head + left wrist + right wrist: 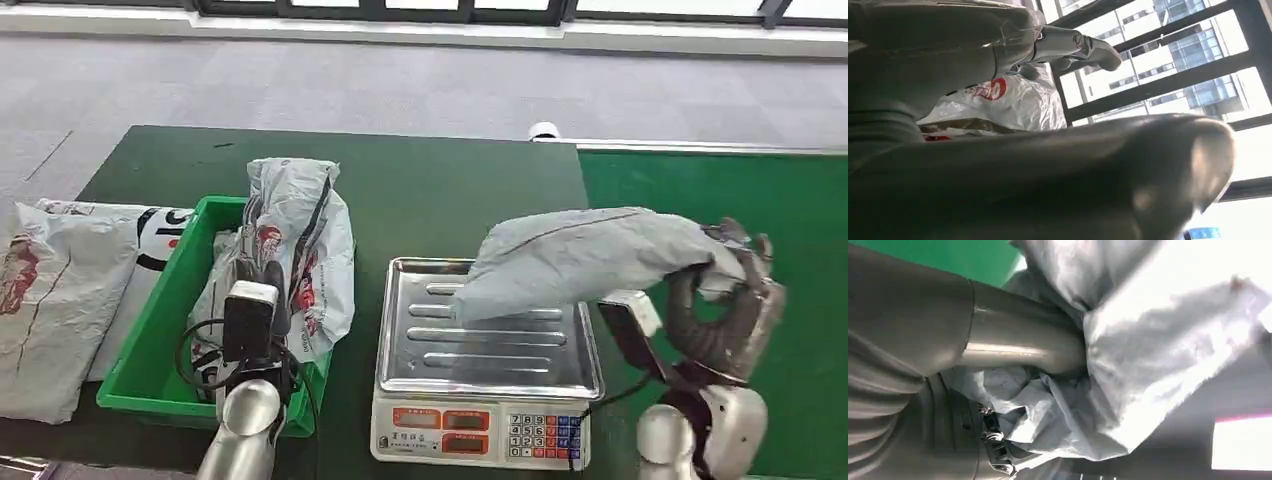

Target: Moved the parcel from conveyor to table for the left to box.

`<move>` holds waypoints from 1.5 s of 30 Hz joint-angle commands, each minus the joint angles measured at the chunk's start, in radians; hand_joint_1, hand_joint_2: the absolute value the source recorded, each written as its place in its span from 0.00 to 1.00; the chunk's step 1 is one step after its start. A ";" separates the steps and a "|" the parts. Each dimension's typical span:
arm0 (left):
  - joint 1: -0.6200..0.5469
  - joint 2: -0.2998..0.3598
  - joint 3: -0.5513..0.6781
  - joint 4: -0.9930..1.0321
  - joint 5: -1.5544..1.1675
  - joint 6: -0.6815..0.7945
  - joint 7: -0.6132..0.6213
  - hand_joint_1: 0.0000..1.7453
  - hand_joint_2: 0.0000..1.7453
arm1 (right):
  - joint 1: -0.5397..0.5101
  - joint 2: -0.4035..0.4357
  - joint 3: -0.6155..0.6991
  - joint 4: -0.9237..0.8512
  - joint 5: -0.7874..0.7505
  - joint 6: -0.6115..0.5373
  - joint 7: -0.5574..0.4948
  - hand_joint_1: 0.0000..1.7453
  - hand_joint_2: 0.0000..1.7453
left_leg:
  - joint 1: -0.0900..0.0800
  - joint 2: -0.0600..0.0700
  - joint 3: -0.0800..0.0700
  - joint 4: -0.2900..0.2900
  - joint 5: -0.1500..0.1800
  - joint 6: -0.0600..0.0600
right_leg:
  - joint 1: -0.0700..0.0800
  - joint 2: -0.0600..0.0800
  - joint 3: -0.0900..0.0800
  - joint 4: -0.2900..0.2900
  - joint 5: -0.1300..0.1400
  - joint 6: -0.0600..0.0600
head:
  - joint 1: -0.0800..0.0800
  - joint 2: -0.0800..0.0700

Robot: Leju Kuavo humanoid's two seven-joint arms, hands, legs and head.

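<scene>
A crumpled grey parcel hangs tilted over the steel pan of the scale, its low end at the pan's left part. My right hand grips the parcel's right end above the conveyor's edge. In the right wrist view the thumb presses into the grey film. My left hand is inside the green bin, against a white parcel with red print that stands in the bin. In the left wrist view, its fingers stretch out apart from the thumb, with the white parcel beyond them.
The scale's keypad and display face me at the table's near edge. A large white parcel lies left of the bin. The bright green conveyor runs along the right, beside the dark green table.
</scene>
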State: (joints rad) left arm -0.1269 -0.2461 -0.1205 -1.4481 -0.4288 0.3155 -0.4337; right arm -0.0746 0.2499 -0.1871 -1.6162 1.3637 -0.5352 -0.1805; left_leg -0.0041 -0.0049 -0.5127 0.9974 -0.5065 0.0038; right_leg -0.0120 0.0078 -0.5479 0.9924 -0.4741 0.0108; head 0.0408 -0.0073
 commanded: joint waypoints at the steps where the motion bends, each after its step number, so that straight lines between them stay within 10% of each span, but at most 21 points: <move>1: -0.003 0.025 0.006 0.023 0.007 -0.004 0.004 0.00 0.00 | -0.096 -0.102 0.208 0.326 0.005 -0.005 0.050 1.00 1.00 | 0.001 0.001 0.002 -0.002 0.001 -0.001 | 0.001 0.000 0.001 -0.002 0.000 -0.001 | 0.000 0.000; 27: -0.035 0.044 -0.001 0.047 0.022 -0.023 -0.001 0.00 0.00 | -0.129 -0.130 0.292 0.497 0.012 0.125 0.075 1.00 1.00 | 0.001 -0.001 0.000 -0.003 0.002 -0.002 | 0.001 -0.002 0.000 -0.003 0.001 -0.001 | 0.000 0.000; 45: -0.031 0.027 -0.068 0.022 0.063 0.026 -0.021 0.00 0.00 | 0.049 -0.163 0.497 0.222 -0.324 0.373 -0.157 1.00 1.00 | 0.001 -0.003 -0.002 -0.002 0.001 -0.002 | 0.001 -0.004 -0.002 -0.002 0.000 -0.001 | 0.000 0.000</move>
State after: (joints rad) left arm -0.1283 -0.2392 -0.1457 -1.4557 -0.3769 0.3460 -0.4551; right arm -0.0361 0.1465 0.2186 -1.3432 1.0536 -0.1785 -0.3391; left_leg -0.0039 -0.0066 -0.5158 0.9971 -0.5063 0.0029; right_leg -0.0116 0.0054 -0.5512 0.9927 -0.4751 0.0101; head 0.0408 -0.0072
